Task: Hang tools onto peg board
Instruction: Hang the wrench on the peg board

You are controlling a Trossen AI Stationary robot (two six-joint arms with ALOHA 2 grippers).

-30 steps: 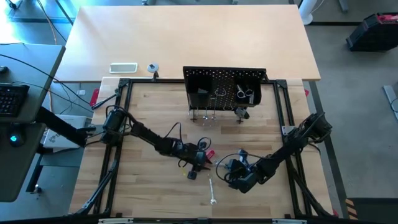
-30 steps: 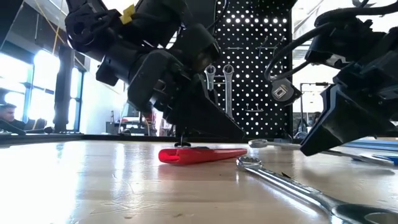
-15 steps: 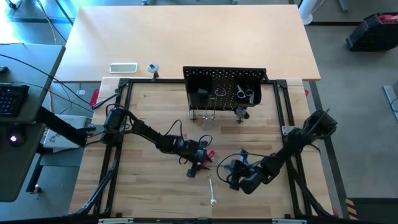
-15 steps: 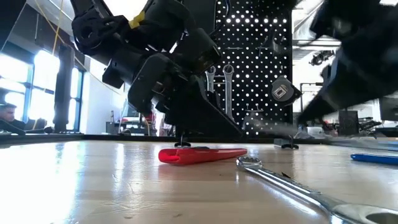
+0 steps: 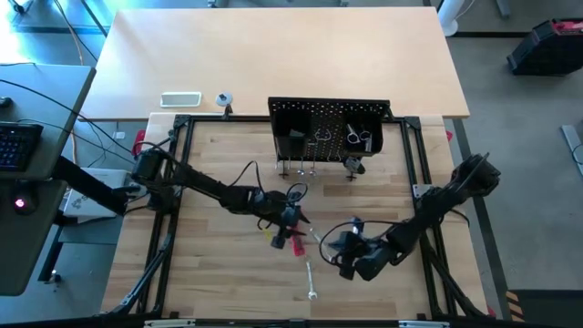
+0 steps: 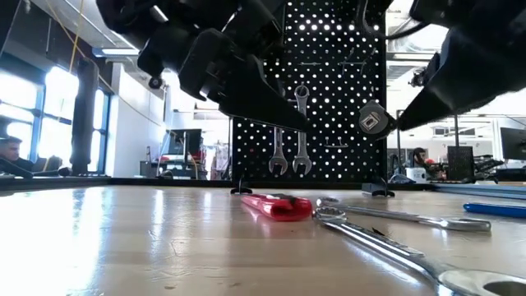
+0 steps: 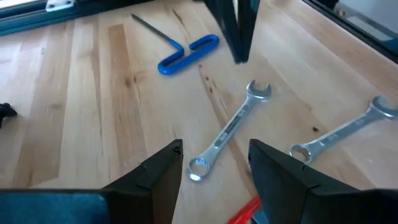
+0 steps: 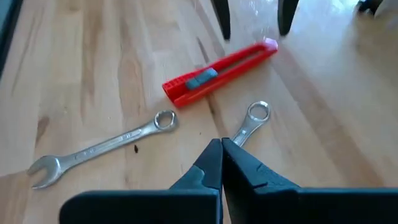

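Note:
The black peg board stands upright at the far side, with two silver wrenches hanging on it. A red-handled tool lies flat on the table, as do two slim silver wrenches and a blue-ended L-shaped key. My left gripper hovers open above the table. One wrench shows past the gap between its fingers, and the red tool is just below it. My right gripper is shut on nothing, raised over a wrench's ring end near the red tool.
A black tubular frame borders the wooden work surface. One of the two wrenches on the table lies toward the near edge. A round tool hangs on the board's right part. There is free wood to the left of the tools.
Both grippers have risen off the table, the left one also shifting a little toward the far side. The red tool has turned about on the table and now lies more end-on to the low camera. A wrench shows where my right gripper's fingers stood.

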